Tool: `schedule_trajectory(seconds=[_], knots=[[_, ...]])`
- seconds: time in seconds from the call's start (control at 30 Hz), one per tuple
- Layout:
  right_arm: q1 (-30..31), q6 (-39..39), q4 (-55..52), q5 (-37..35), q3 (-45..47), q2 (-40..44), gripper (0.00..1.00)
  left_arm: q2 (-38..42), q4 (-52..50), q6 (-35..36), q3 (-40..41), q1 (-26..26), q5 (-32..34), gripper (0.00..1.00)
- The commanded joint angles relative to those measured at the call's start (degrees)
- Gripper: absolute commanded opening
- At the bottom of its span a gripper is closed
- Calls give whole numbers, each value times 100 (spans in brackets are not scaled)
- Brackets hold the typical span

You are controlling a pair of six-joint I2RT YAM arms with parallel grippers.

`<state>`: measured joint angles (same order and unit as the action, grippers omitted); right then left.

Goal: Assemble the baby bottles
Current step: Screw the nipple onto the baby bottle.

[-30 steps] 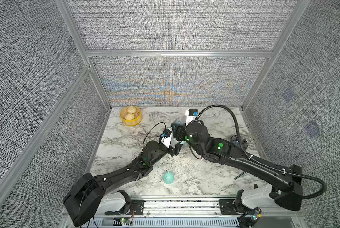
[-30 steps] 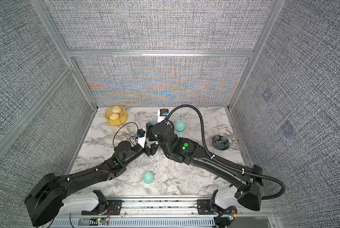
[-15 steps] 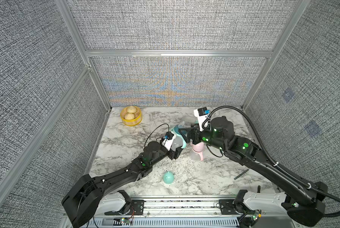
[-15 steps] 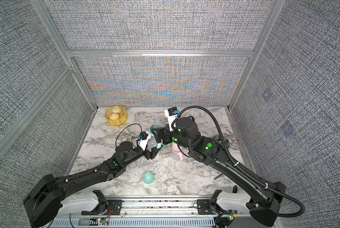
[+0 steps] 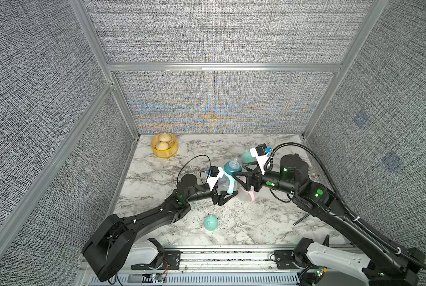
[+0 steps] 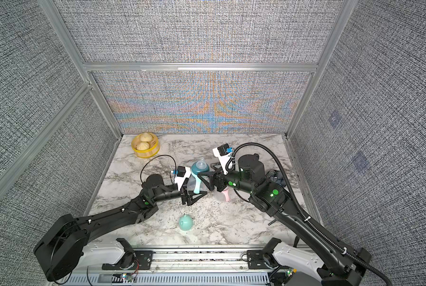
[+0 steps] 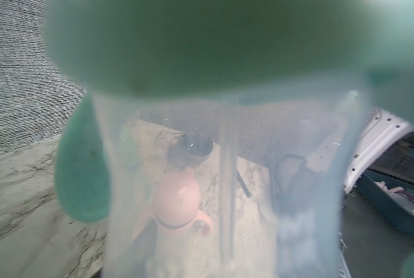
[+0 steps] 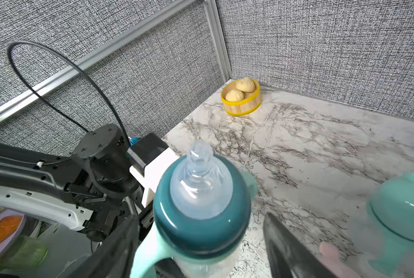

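Nearest the front, a loose mint cap point(image 5: 211, 222) is lying alone on the counter point(image 5: 155, 180). Only the top views are showing it.

A little farther in, the left claw point(image 5: 225, 194) is squeezing shut on the low part of the bottle with the teal collar point(image 5: 232, 169), near the middle of the counter. The bottle is standing up tall, with its long side running up and down and its clear nipple point(image 8: 199, 154) pointing up.

The left wrist view is giving only a foggy look through the bottle's clear body, with a pink bottle point(image 7: 177, 199) and a dark bowl point(image 7: 196, 146) behind it. The right wrist view is giving the sharp look. There the right claw point(image 8: 199, 216) is standing wide open, one finger on each side of the teal collar, holding nothing. I cannot tell if the fingers are touching the collar.

In both top views the pink bottle is sitting just under the right claw. Farther back, a mint-capped bottle point(image 5: 246, 157) is standing up. In the far left corner, a yellow basket point(image 5: 166, 154) is holding two buns point(image 5: 163, 145).
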<state>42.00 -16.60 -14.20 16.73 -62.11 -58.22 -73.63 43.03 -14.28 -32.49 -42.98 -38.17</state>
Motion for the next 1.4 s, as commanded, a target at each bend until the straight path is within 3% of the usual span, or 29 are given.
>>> schedule_trajectory(seconds=[0.0,0.9,1.03,1.1,1.27,1.37], knots=[[-23,35,370,233,41,-29,81,-61,425,-236,-95,26,-577,0],[-130,-106,479,462,-12,-294,76,-148,314,-258,-117,26,-701,0],[-130,-115,450,422,-65,-356,66,-153,280,-246,-125,20,-671,0],[-129,-114,419,370,-92,-392,56,-144,184,-205,-130,26,-572,0],[-75,-215,304,-65,-128,-436,34,-7,-694,376,-204,20,604,0],[110,-231,242,-522,-153,-503,28,-3,-911,539,-257,22,1042,0]])
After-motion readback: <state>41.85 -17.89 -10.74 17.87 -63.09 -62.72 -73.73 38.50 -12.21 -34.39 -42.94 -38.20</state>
